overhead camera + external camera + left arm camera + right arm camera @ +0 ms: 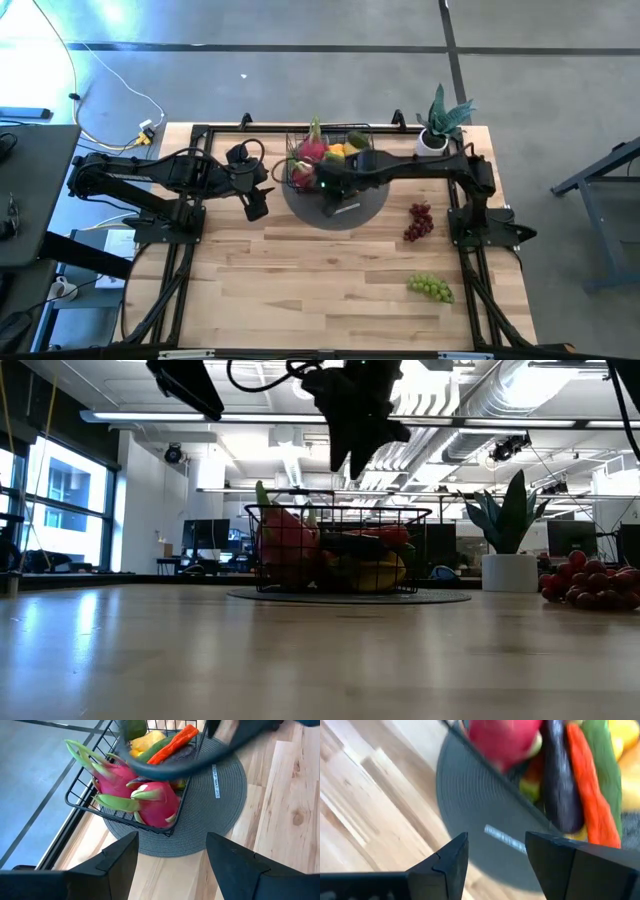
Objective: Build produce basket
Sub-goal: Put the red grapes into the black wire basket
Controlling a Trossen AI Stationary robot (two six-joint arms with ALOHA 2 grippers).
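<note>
Your black wire-grid basket (330, 160) sits on the round grey woven mat (335, 205), upper centre of the high view.

Your right gripper (328, 186) hovers over the basket's lower edge, fingers spread, holding nothing; your left gripper (256, 205) waits just left of the mat, fingers also apart and empty. In the basket the orange carrot (587, 795) and purple eggplant (560, 780) lie side by side, long axes parallel, beside the pink dragon fruit (150, 802). Red grapes (418, 221) and green grapes (431, 288) lie right of the mat; open wooden tabletop (300, 290) fills the lower frame.
</note>
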